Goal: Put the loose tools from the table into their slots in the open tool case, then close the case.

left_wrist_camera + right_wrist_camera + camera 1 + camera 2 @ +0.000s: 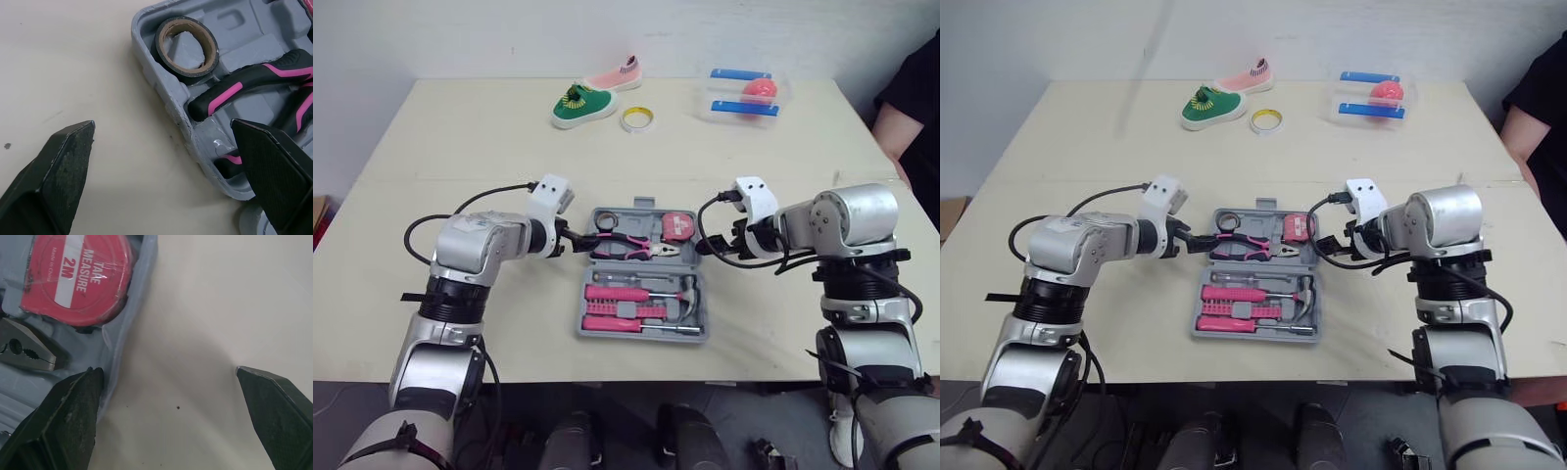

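The grey tool case lies open in the middle of the table. Its far half holds a black tape roll, pink-and-black pliers and a red tape measure. A hammer and pink screwdrivers sit in the near half. My left gripper is open at the case's left edge, one finger over the table and one over the pliers' handles. At the right edge my right gripper is open, straddling the rim beside the tape measure. Neither holds anything.
At the table's far side lie a green shoe, a pink shoe, a yellow tape ring and a clear box with blue and pink items. A person sits at the far right.
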Controlling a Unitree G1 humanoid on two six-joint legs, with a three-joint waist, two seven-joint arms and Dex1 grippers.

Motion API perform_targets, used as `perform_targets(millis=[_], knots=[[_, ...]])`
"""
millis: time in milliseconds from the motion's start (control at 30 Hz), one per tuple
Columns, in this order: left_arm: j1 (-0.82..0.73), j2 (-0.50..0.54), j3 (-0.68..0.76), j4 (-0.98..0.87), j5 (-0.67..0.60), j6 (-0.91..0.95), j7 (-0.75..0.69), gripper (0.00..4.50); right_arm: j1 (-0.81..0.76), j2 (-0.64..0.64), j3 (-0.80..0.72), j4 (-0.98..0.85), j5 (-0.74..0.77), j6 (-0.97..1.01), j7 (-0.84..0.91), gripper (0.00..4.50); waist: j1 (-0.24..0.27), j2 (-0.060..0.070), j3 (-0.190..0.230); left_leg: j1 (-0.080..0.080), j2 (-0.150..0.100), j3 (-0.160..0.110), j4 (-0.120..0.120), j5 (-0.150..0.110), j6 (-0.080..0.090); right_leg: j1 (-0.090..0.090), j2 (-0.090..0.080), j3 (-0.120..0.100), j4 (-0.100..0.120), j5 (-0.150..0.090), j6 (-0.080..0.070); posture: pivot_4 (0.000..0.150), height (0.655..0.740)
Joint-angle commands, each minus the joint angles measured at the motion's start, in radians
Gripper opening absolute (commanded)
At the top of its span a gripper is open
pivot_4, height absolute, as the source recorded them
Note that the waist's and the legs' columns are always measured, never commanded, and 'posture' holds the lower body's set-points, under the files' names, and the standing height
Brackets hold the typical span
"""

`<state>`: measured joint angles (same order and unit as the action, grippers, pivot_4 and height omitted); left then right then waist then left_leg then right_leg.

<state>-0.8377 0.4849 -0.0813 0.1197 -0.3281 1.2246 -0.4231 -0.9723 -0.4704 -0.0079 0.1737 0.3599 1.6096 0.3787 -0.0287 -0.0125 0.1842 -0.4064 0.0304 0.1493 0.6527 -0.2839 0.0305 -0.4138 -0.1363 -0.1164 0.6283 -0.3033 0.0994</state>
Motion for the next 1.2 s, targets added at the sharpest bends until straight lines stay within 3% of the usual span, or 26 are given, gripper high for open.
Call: perform_targets(millis=[33, 333, 433, 567, 600, 633, 700, 733, 867, 1000, 1100, 1200], knots=[[-0.012, -0.002, 0.018, -0.006, 0.012, 0.005, 0.009, 4.49, -0.017, 0.018, -0.014, 0.002, 0.02, 0.005, -0.02, 4.5, 0.0, 0.0, 0.0, 0.0, 0.0, 0.0, 0.0, 0.0, 0.0, 0.0, 0.0, 0.0, 0.0, 0.0, 0.0, 0.15, 0.74], [-0.002, -0.034, 0.018, 0.0, 0.022, 0.031, 0.026, 4.49, -0.014, 0.065, -0.025, 0.029, -0.003, 0.005, -0.068, 4.5, -0.002, 0.0, 0.0, 0.001, 0.001, 0.0, 0.002, 0.001, -0.001, 0.0, 0.001, 0.002, 0.002, 0.0, 0.0, 0.15, 0.74], [-0.002, -0.045, 0.015, -0.011, 0.015, 0.046, 0.022, 3.71, -0.012, 0.081, -0.028, 0.03, 0.004, 0.005, -0.073, 3.68, -0.003, 0.0, 0.0, 0.002, 0.001, 0.0, 0.003, 0.001, -0.001, 0.0, 0.001, 0.003, 0.004, 0.0, 0.0, 0.15, 0.74], [0.013, -0.071, 0.045, -0.07, -0.019, 0.104, 0.015, 1.82, -0.023, 0.107, -0.065, 0.035, 0.008, 0.005, -0.081, 1.68, -0.002, 0.0, 0.0, 0.002, 0.001, 0.0, 0.002, 0.001, -0.001, 0.0, 0.001, 0.004, 0.004, 0.0, 0.0, 0.15, 0.74], [0.018, -0.078, 0.058, -0.083, -0.025, 0.114, 0.016, 1.65, -0.024, 0.111, -0.074, 0.031, 0.007, 0.005, -0.084, 1.47, -0.001, 0.0, 0.0, 0.002, 0.001, 0.0, 0.002, 0.001, -0.001, 0.0, 0.001, 0.004, 0.004, 0.0, 0.0, 0.15, 0.74], [0.023, -0.089, 0.078, -0.093, -0.034, 0.124, 0.018, 0.97, -0.024, 0.116, -0.083, 0.029, 0.011, 0.005, -0.087, 0.73, -0.001, 0.0, 0.0, 0.002, 0.0, 0.0, 0.002, 0.001, -0.001, 0.0, 0.001, 0.005, 0.003, 0.0, 0.0, 0.15, 0.74], [0.038, -0.109, 0.12, -0.105, -0.043, 0.123, 0.026, 0.26, -0.022, 0.132, -0.114, 0.012, 0.015, 0.005, -0.098, 0.02, 0.0, 0.0, 0.0, 0.002, 0.0, 0.0, 0.002, 0.001, -0.001, 0.0, 0.001, 0.005, 0.003, 0.0, 0.0, 0.15, 0.74], [0.043, -0.116, 0.133, -0.11, -0.043, 0.123, 0.029, 0.06, -0.021, 0.136, -0.122, 0.006, 0.017, 0.005, -0.102, 0.0, 0.001, 0.0, 0.0, 0.002, 0.0, 0.0, 0.002, 0.001, -0.001, 0.0, 0.0, 0.005, 0.003, 0.0, 0.0, 0.15, 0.74], [0.076, -0.162, 0.225, -0.156, -0.039, 0.069, 0.08, 0.06, 0.068, 0.106, -0.093, -0.165, 0.034, -0.053, -0.069, 0.0, 0.002, 0.0, 0.0, 0.002, 0.0, -0.001, 0.001, 0.001, 0.0, 0.0, 0.0, 0.007, 0.003, 0.0, 0.0, 0.15, 0.74], [0.144, -0.167, 0.246, -0.21, -0.033, -0.107, 0.057, 0.06, 0.188, 0.156, -0.147, -0.322, 0.046, -0.189, -0.067, 0.0, 0.002, 0.0, 0.0, 0.001, 0.0, -0.001, 0.0, 0.001, -0.001, 0.0, 0.0, 0.008, 0.001, 0.001, 0.0, 0.15, 0.74], [0.214, -0.159, 0.232, -0.219, 0.002, -0.31, 0.035, 0.06, 0.304, 0.137, -0.099, -0.412, 0.018, -0.429, -0.014, 0.0, 0.0, 0.0, 0.0, 0.001, 0.0, 0.001, -0.001, 0.001, -0.001, 0.0, 0.001, 0.006, 0.001, 0.001, 0.0, 0.15, 0.74], [0.299, -0.122, 0.17, -0.215, 0.068, -0.582, -0.038, 0.06, 0.445, 0.093, -0.03, -0.442, -0.063, -0.807, 0.081, 0.0, 0.002, 0.0, 0.0, 0.001, 0.0, 0.002, -0.002, 0.001, -0.001, -0.001, 0.002, 0.005, 0.0, 0.001, 0.001, 0.15, 0.74]])
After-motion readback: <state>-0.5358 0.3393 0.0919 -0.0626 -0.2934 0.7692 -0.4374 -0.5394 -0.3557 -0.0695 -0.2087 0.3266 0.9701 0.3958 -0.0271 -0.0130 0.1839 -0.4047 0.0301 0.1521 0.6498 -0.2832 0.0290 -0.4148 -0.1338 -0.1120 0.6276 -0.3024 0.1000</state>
